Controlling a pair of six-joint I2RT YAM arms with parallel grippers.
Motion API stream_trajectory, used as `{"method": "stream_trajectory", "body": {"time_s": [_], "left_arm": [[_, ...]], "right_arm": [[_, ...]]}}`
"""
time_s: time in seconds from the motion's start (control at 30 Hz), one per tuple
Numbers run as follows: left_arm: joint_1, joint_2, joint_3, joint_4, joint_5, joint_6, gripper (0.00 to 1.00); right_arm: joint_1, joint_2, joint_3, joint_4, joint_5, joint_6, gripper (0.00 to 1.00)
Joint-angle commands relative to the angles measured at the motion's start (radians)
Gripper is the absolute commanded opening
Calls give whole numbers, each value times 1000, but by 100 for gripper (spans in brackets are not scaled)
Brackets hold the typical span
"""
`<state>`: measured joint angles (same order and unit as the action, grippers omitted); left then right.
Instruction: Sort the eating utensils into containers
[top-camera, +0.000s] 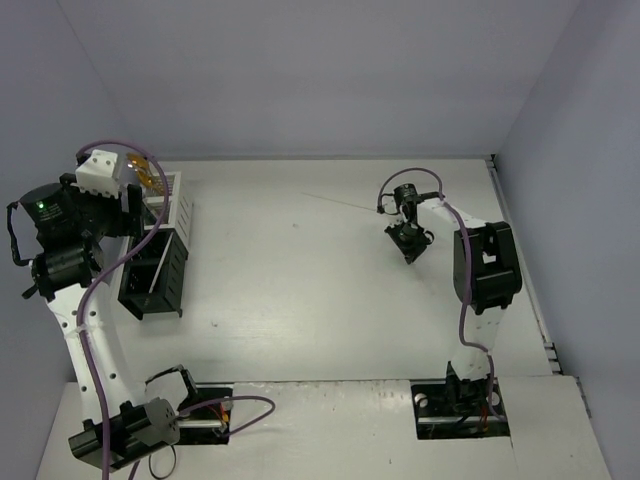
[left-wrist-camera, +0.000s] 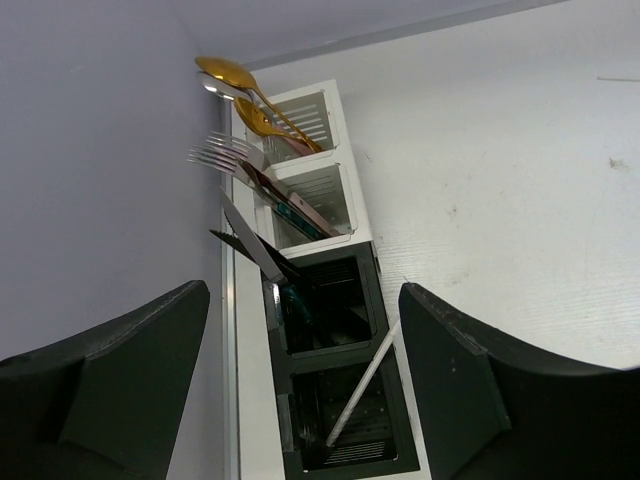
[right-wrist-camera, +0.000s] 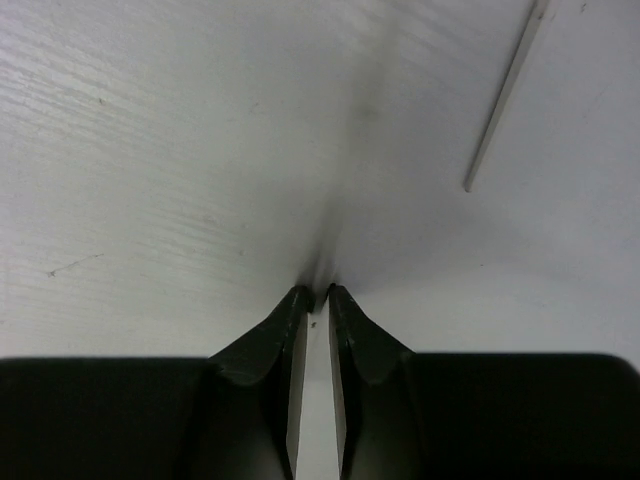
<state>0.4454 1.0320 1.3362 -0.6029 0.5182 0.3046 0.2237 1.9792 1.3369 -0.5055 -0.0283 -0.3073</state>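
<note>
Spoons (left-wrist-camera: 228, 73), forks (left-wrist-camera: 218, 155) in white bins (left-wrist-camera: 339, 125) — thin stick (right-wrist-camera: 505, 95) near right hand (right-wrist-camera: 318, 296)

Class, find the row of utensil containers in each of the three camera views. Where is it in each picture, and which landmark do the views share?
Top external: the container row stands at the far left, beside the left arm.
Left wrist: it fills the centre, white bins far, black bins near.
Right wrist: not in it.
Shared landmark: the white table, in all three views.
</note>
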Motion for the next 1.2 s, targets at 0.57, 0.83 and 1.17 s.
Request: {"method": "stream_trajectory", "body": {"time_s": [0.57, 0.83, 1.17], "left_arm": [[-538, 25, -360, 694, 321, -818, 73], [-696, 110, -365, 788, 230, -865, 70], [-718, 184, -311, 804, 185, -861, 61]], "right_arm": [[265, -196, 326, 85, -658, 142, 0], [370, -199, 373, 127, -778, 198, 0], [424, -209, 389, 131, -798, 203, 0]]}}
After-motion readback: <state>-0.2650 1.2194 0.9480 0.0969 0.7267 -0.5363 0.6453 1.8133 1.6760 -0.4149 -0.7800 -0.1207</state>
